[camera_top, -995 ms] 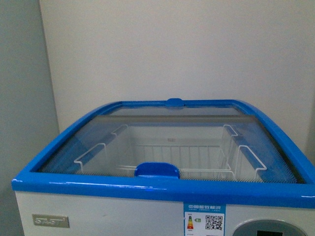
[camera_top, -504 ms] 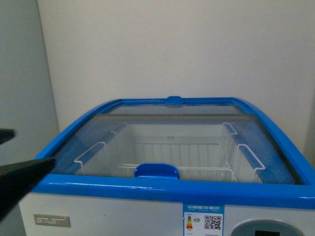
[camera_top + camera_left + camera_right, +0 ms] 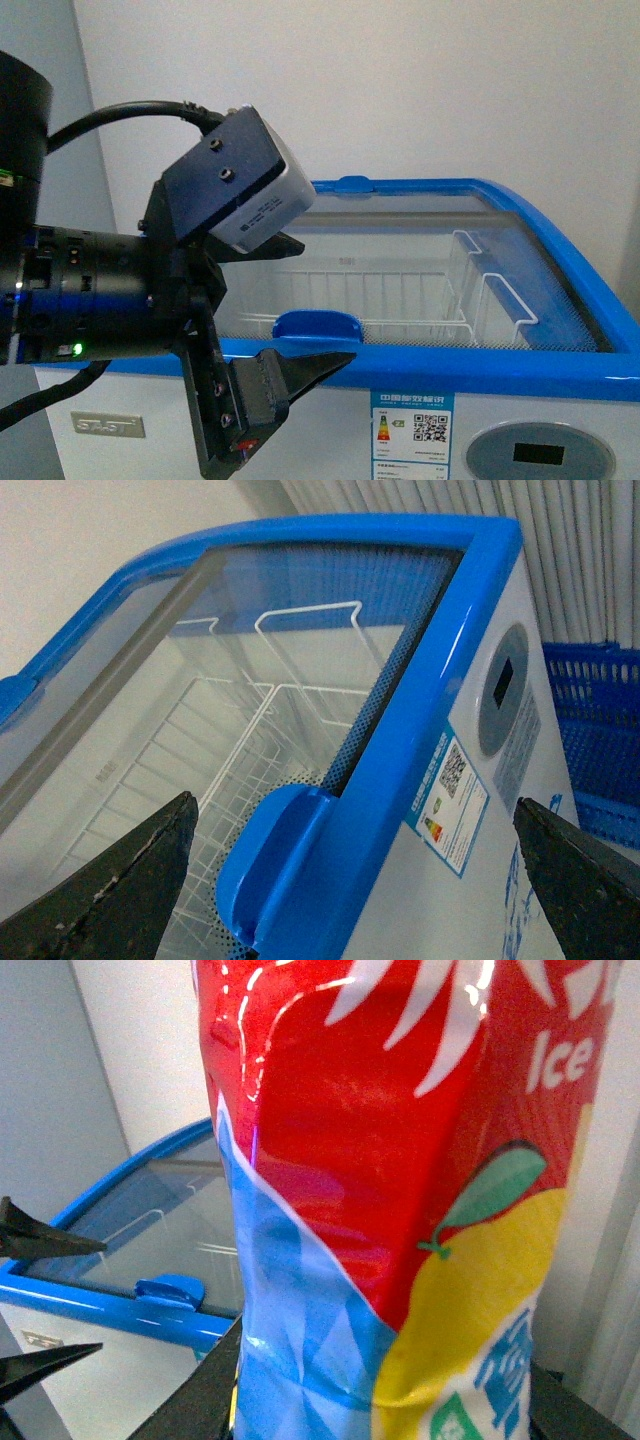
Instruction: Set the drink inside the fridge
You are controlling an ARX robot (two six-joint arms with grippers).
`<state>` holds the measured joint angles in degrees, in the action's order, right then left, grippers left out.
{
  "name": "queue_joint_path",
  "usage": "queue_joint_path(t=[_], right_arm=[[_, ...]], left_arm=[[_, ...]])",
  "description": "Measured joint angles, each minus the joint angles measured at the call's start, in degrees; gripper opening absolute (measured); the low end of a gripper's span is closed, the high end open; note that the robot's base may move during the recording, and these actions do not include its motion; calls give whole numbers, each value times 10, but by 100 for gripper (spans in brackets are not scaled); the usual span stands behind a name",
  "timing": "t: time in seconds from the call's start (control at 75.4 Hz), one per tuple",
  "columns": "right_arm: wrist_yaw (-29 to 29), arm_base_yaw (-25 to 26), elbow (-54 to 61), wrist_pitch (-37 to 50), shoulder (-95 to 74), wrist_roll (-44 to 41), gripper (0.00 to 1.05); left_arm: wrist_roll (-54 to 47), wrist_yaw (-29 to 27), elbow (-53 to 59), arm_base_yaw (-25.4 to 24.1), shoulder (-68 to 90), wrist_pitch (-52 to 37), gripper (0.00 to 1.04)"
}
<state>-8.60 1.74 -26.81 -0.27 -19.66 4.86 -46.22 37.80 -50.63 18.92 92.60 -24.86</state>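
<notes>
Between the right claw's (image 3: 380, 1405) dark fingers (image 3: 200, 1395) stands the drink (image 3: 400, 1160). It is so close to that wrist camera that its label fills the view: red with white rays and the word "Ice", a yellow fruit with a green leaf, blue below. A finger lies against each side, so this claw is closed on the bottle. Its cap and liquid are out of view. The drink is held outside the fridge (image 3: 110, 1300), which shows behind it.

From the front, the fridge (image 3: 560, 365) is a white chest with a blue rim. Its curved glass lid (image 3: 420, 235) is drawn shut, with the blue handle (image 3: 318, 322) at the front rim. Through the glass, white wire baskets (image 3: 400, 290) hang inside.

Before that rim hangs the left claw (image 3: 328, 300), jaws spread wide and gripping nothing. In its own wrist view the fingers (image 3: 120, 880) stand far apart, with the handle (image 3: 280, 870) beyond them. A blue crate (image 3: 595, 740) stands beside the fridge; I cannot tell what it holds.
</notes>
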Motion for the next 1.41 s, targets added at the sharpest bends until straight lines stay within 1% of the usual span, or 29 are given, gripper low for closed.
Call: queue_joint_path(t=[0.199, 0.332, 0.345, 0.385, 0.438, 0.451, 0.464, 0.491, 0.504, 0.531, 0.557, 0.61, 0.624, 0.677, 0.783, 0.836, 0.889, 0.995, 1.114, 1.26, 1.327, 1.406], right_arm=[[0, 0, 0, 0, 0, 0, 40], [0, 0, 0, 0, 0, 0, 40], [0, 0, 0, 0, 0, 0, 40], [0, 0, 0, 0, 0, 0, 40], [2, 0, 0, 0, 0, 0, 40], [2, 0, 0, 0, 0, 0, 40], [2, 0, 0, 0, 0, 0, 40], [2, 0, 0, 0, 0, 0, 40], [1, 0, 0, 0, 0, 0, 40], [0, 0, 0, 0, 0, 0, 40], [-1, 0, 0, 0, 0, 0, 40], [-4, 0, 0, 0, 0, 0, 40], [-4, 0, 0, 0, 0, 0, 40], [-4, 0, 0, 0, 1, 0, 40], [11, 0, 0, 0, 1, 0, 40], [6, 0, 0, 0, 0, 0, 40], [-2, -1, 0, 0, 0, 0, 40], [-2, -1, 0, 0, 0, 0, 40], [1, -1, 0, 0, 0, 0, 40], [0, -1, 0, 0, 0, 0, 40], [0, -1, 0, 0, 0, 0, 40], [-2, -1, 0, 0, 0, 0, 40]], left_arm=[[-42, -6, -71, -18, 73, 19, 97], [-67, -9, -119, -32, 113, 54, 97], [-101, -23, -181, -38, 164, 84, 97], [-101, -30, -189, -39, 170, 91, 97], [-96, -49, -281, -41, 222, 158, 97], [-90, -31, -327, -41, 248, 187, 97], [-92, -29, -347, -42, 260, 199, 97], [-82, -23, -385, -42, 283, 216, 97], [-74, -14, -428, -42, 307, 224, 97], [-69, -14, -463, -41, 325, 228, 97], [-66, -35, -504, -40, 344, 229, 97], [-66, -79, -542, -38, 359, 226, 97], [-67, -99, -553, -38, 362, 223, 97], [-69, -119, -566, -42, 366, 221, 97], [-71, -138, -577, -47, 372, 214, 97], [-71, -153, -583, -49, 379, 206, 97], [-68, -155, -588, -49, 387, 198, 97], [-63, -174, -601, -47, 399, 183, 97], [-48, -213, -617, -41, 416, 151, 97], [-33, -218, -632, -38, 429, 143, 97], [-24, -230, -647, -36, 440, 136, 97], [-2, -260, -675, -33, 461, 126, 97]])
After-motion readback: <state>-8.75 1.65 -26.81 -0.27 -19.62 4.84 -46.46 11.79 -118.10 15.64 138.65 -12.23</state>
